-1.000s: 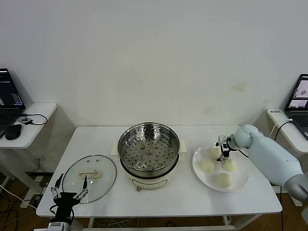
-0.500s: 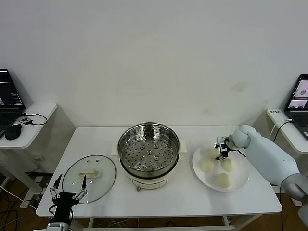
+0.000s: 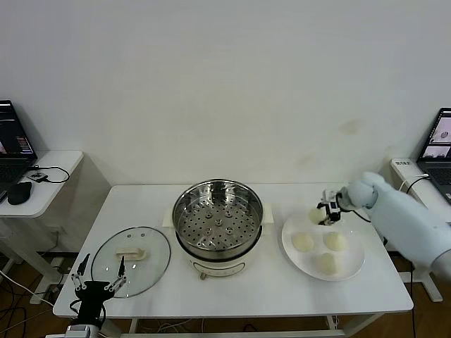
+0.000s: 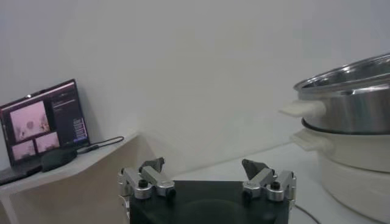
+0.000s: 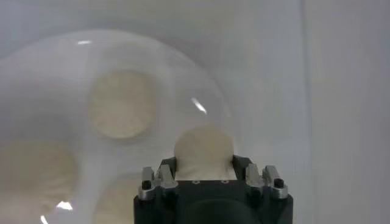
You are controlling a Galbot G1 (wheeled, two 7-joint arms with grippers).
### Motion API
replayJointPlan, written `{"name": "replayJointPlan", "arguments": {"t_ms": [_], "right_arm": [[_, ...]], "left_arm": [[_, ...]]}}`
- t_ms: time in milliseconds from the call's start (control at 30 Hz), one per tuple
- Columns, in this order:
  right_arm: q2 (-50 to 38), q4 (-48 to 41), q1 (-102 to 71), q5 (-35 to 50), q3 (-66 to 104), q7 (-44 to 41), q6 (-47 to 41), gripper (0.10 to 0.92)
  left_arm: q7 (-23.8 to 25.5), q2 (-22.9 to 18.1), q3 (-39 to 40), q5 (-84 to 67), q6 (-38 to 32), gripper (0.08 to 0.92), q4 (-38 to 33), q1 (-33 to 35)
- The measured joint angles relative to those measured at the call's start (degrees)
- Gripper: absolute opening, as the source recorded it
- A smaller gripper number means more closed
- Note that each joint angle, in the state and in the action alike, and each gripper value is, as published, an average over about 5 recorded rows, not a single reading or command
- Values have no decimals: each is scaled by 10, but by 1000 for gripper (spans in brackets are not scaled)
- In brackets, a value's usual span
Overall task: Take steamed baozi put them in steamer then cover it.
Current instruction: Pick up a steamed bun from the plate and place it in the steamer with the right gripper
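My right gripper [image 3: 326, 212] is shut on one steamed baozi [image 3: 316, 215] and holds it just above the back edge of the white plate [image 3: 358, 259]. In the right wrist view this cream bun [image 5: 204, 146] sits between the jaws of the right gripper [image 5: 204, 162]. Three more baozi [image 3: 303, 241] [image 3: 335, 241] [image 3: 326, 262] lie on the plate. The steamer [image 3: 218, 218], a shiny steel pot with a bare perforated tray, stands mid-table, left of the plate. My left gripper [image 3: 99, 285] hangs open and idle at the table's front left corner.
A clear glass lid [image 3: 131, 252] with a cream handle lies flat on the table left of the steamer, close to the left gripper. Side desks with laptops [image 3: 13, 141] [image 3: 438, 144] flank the table. The steamer's side [image 4: 347, 97] shows in the left wrist view.
My right gripper closed on the back-left baozi on the plate and lifted it up and slightly back. The left arm has not moved.
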Motion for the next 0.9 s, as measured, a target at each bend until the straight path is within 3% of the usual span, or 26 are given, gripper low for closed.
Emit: {"name": "replayJointPlan", "arguments": {"t_ms": [400, 633, 900], "right_arm": [[-7, 105, 211, 163, -166, 19, 16, 594], [62, 111, 278, 213, -240, 35, 44, 594], [180, 68, 293, 197, -293, 50, 100, 594]], "left_arm": [[10, 15, 6, -62, 7, 823, -1, -3], [11, 19, 4, -84, 8, 823, 1, -7], [11, 14, -2, -91, 8, 823, 3, -12]]}}
